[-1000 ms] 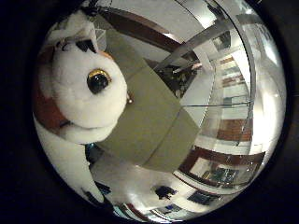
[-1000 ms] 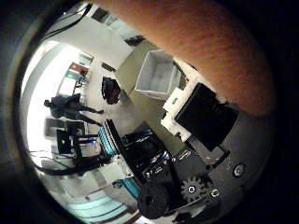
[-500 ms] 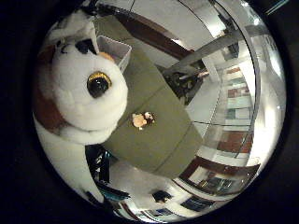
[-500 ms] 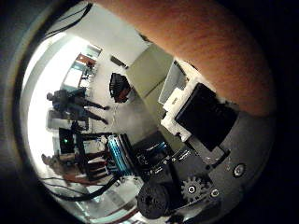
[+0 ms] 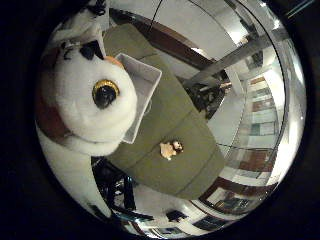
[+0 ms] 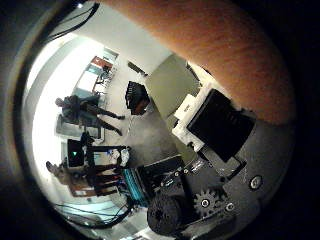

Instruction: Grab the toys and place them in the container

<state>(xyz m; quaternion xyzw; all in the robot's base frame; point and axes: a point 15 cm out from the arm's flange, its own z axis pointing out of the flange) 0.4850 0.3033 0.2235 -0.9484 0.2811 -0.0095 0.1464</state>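
From my seat I see a plush dog (image 5: 92, 100), white with brown patches and a dark gold-ringed eye, pressed close against the palm and filling much of the little finger side view; in the thumb side view its brown fur (image 6: 215, 55) arches over the hand (image 6: 220, 150), whose black and white parts and a small gear sit right against it. The toy seems to be held against the palm and carried above the table, but I cannot tell how far the fingers are curled. Below lies an olive-green table (image 5: 180, 125). On it stands a white open container (image 5: 142, 85), partly hidden behind the dog's head. A second small toy (image 5: 170, 148), tan and brown, lies on the cloth at about five o'clock from the container, apart from it.
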